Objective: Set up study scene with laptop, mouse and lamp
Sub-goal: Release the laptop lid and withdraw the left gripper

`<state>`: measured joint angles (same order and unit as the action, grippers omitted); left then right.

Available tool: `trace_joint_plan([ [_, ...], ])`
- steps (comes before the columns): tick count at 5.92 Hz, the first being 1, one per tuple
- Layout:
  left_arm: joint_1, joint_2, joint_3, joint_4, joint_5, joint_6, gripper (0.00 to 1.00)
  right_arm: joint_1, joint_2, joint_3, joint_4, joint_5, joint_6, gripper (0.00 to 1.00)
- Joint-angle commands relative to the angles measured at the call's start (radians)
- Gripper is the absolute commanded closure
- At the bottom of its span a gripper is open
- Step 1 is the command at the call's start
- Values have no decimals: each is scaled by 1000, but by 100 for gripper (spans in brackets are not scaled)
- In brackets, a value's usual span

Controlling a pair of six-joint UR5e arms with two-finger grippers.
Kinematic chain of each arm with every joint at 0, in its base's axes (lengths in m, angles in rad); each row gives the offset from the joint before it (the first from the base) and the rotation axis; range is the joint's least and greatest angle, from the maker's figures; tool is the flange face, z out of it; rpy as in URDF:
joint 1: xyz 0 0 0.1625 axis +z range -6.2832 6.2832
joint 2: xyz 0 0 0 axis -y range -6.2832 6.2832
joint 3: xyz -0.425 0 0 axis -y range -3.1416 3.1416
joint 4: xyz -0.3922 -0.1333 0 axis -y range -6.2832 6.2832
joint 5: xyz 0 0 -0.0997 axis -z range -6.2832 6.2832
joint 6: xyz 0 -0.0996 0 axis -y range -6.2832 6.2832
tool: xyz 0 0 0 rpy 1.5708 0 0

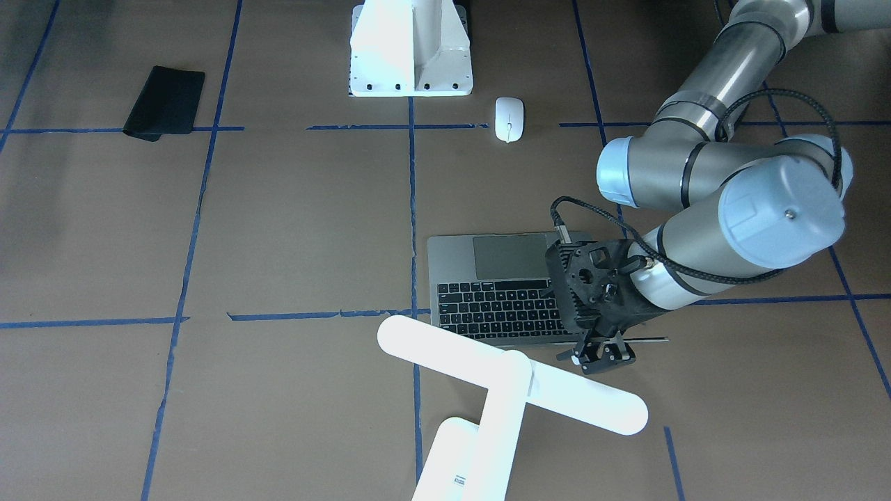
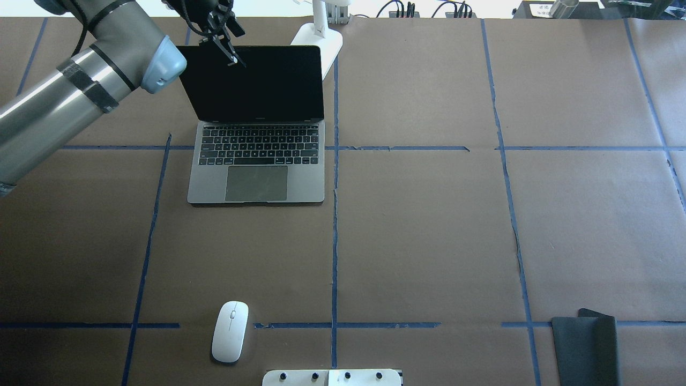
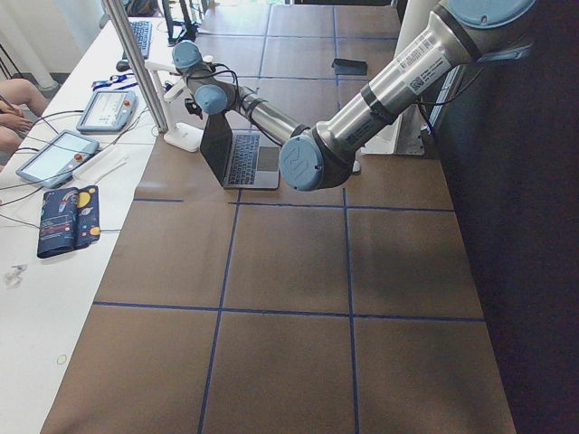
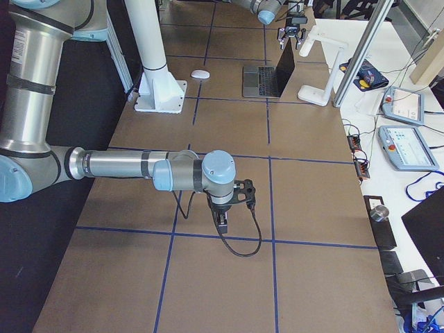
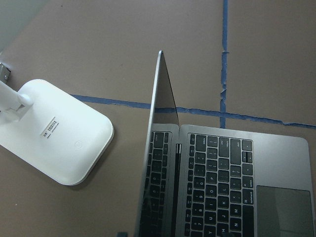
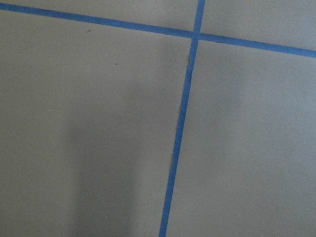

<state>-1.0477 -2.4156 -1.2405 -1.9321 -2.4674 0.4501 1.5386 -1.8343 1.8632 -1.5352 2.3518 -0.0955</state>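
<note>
In the front-facing view, your laptop (image 1: 498, 278) lies open: dark grey, with black keys and a broad trackpad, its lid seen edge-on. The left gripper (image 1: 604, 360) sits at the lid's top edge with its fingers spread. You cannot tell whether they touch the lid. The white T-shaped lamp (image 1: 511, 379) crosses just beside the gripper, on the side away from the robot's base. The white mouse (image 1: 509, 119) lies well apart from the gripper, towards the white pedestal (image 1: 411, 49), and a black mat (image 1: 166, 102) lies farther off.

From overhead, you see the screen black and raised. The gripper is at its upper left corner, with one fingertip in front of the glass.

The left wrist view looks down along the lid's thin edge, with the lamp's base just beside it.

In the right-side view, the right gripper (image 4: 220, 218) hangs over brown paper (image 4: 312, 201), well apart from the laptop. You cannot tell whether its fingers are spread or pressed together. Its wrist view shows paper crossed by blue tape lines (image 6: 182, 118).
</note>
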Motion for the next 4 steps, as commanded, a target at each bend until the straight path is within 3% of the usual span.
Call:
trace_joint_plan([
  [1, -49, 144, -173, 7, -53, -135, 9, 0, 1, -1, 18, 0, 3, 0],
  [2, -76, 300, -358, 12, -38, -249, 4, 0, 1, -1, 18, 1, 6, 0],
  [3, -110, 370, -423, 24, -38, -257, 1, 0, 1, 1, 20, 1, 7, 0],
  [4, -139, 444, -506, 127, -36, -261, 0, 0, 9, 2, 18, 6, 5, 0],
])
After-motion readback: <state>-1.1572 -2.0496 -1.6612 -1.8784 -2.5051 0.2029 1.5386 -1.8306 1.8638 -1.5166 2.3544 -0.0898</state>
